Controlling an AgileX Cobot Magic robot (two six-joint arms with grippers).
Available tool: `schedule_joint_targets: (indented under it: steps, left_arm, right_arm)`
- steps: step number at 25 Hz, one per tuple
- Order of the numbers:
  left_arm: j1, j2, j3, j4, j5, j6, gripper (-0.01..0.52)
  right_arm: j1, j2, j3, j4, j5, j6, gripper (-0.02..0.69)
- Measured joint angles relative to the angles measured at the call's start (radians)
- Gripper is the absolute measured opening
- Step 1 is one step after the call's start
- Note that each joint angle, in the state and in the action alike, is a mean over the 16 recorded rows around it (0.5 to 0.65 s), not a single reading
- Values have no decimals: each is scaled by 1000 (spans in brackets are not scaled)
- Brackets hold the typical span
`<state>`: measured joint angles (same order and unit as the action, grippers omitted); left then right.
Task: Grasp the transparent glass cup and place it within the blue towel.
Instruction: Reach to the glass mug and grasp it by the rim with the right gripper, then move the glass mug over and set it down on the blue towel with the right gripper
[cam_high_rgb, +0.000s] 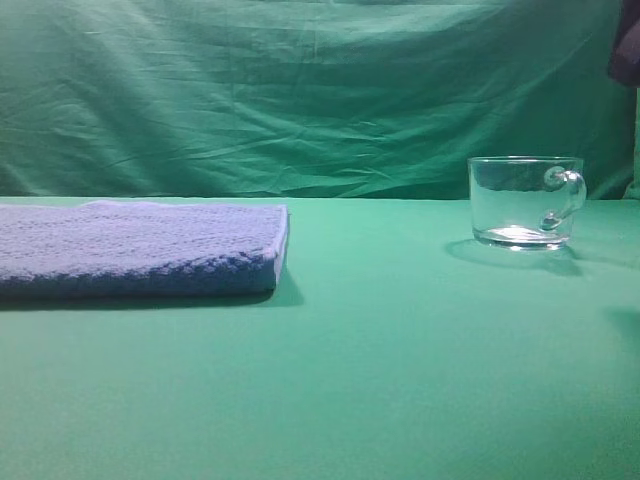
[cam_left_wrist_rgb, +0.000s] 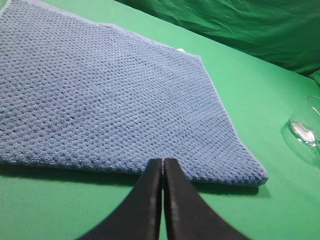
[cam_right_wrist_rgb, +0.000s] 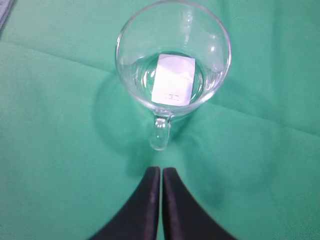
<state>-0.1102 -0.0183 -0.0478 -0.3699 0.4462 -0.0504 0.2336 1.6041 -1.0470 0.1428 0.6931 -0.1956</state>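
Note:
The transparent glass cup (cam_high_rgb: 525, 200) stands upright on the green cloth at the right, its small handle pointing right. From above, the cup (cam_right_wrist_rgb: 172, 57) shows a white label on its base, and its handle points toward my right gripper (cam_right_wrist_rgb: 161, 170). That gripper hovers just short of the handle, shut and empty. The blue towel (cam_high_rgb: 135, 245) lies flat at the left. My left gripper (cam_left_wrist_rgb: 163, 161) is shut and empty at the near edge of the towel (cam_left_wrist_rgb: 105, 100). The cup's rim (cam_left_wrist_rgb: 306, 131) peeks in at the right of the left wrist view. Only part of my right gripper shows in the exterior high view.
A green cloth (cam_high_rgb: 380, 350) covers the table and hangs as a backdrop (cam_high_rgb: 300, 90) behind it. Part of my right gripper shows at the top right corner.

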Motion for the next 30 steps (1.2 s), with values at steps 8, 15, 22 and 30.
schedule_joint_targets:
  steps: [8, 15, 22, 30]
  left_arm:
    - [0, 0, 0, 0, 0, 0, 0]
    - [0, 0, 0, 0, 0, 0, 0]
    - [0, 0, 0, 0, 0, 0, 0]
    - [0, 0, 0, 0, 0, 0, 0]
  right_arm:
    - [1, 117, -38, 0, -30, 0, 547]
    - [1, 183, -40, 0, -103, -2, 431]
    - [7, 212, -41, -1, -149, -15, 232]
    - [45, 214, -98, -3, -128, -34, 103]
